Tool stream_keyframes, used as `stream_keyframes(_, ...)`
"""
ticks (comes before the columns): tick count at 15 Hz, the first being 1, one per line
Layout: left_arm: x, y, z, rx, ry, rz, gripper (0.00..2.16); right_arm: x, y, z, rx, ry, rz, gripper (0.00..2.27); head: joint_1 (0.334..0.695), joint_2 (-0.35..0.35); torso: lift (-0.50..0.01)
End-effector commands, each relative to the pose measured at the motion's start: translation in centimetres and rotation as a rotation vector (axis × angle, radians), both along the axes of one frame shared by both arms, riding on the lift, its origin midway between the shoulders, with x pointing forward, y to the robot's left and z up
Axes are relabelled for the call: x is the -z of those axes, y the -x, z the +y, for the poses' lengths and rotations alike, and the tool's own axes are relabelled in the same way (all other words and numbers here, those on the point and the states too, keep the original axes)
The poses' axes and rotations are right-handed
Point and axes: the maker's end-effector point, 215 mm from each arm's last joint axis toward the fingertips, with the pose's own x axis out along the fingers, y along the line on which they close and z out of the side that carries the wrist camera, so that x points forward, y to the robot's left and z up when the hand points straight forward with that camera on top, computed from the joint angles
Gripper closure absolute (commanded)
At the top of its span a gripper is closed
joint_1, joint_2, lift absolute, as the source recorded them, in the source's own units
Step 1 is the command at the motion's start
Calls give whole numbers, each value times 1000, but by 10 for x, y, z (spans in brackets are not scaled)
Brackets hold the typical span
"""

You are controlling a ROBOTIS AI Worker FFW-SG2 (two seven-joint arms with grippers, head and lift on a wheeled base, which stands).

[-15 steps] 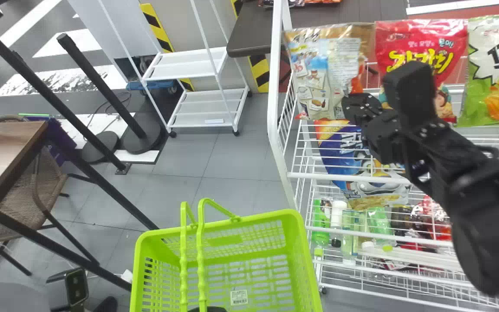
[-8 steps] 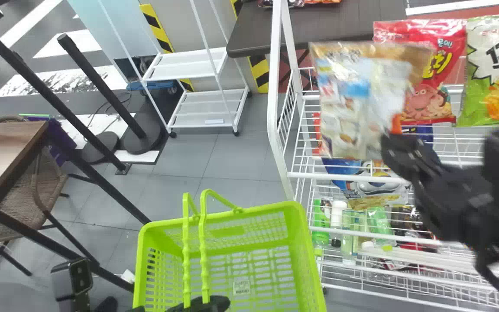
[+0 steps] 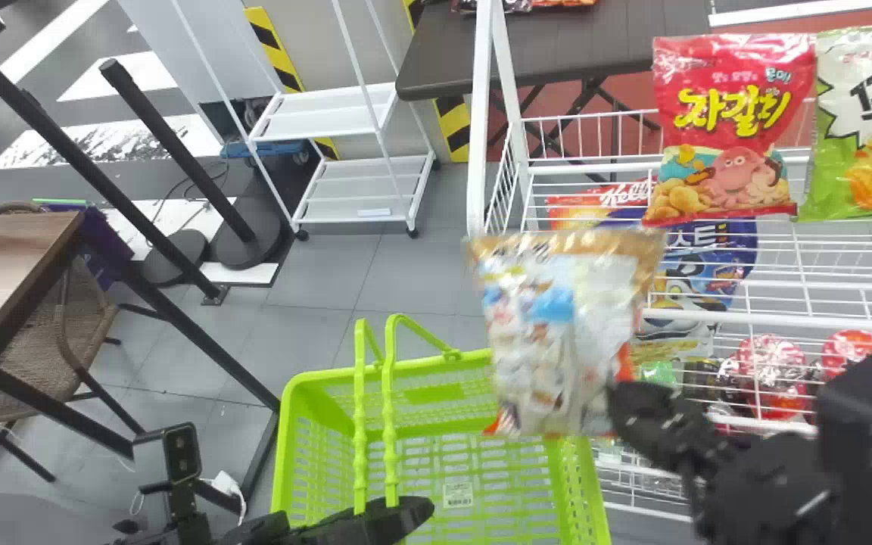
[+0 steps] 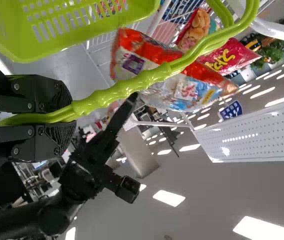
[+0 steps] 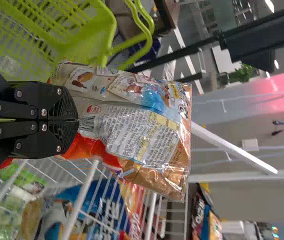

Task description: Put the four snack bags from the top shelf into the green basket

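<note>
My right gripper [image 5: 78, 120] pinches the bag [image 5: 142, 132] mid-picture, maybe so it won't fall. My left gripper [image 4: 74, 118] squeezes the handles [image 4: 147, 79].

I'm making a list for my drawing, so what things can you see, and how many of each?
Wire rack: 1, white, right side
Held snack bag: 1, brown and white, up in the air
Red snack bag: 1, red, high on the rack
Green snack bag: 1, green and white, beside the red one
Blue bag: 1, blue, lower on the rack
Basket: 1, green, beside the rack
Basket handles: 2, green, over the basket
Shelf trolley: 1, white, behind
Table: 1, brown, left
Left pincer: 1, black, on the handles
Right pincer: 1, black, on the held bag
</note>
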Motion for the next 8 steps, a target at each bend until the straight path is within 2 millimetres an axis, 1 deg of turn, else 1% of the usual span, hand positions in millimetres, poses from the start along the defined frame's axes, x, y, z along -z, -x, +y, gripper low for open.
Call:
stream_keyframes(1,-2,0,-3,11,13,-4,2148,20,22,20,-63,32,80,2250,695,350,0)
stream_keyframes(3,-3,1,-8,20,27,4,2148,46,41,46,-140,74,148,2250,695,350,0)
stream_keyframes(4,-3,1,-9,23,28,4,2148,59,49,64,-184,98,168,2250,695,350,0)
stream_keyframes(5,-4,1,-12,27,32,4,2148,65,52,81,-219,110,167,2250,695,350,0)
stream_keyframes(7,-3,4,-15,34,39,15,2148,93,53,115,-271,144,199,2250,695,350,0)
stream_keyframes(8,-3,4,-15,35,40,17,2148,104,49,133,-288,143,211,2250,695,350,0)
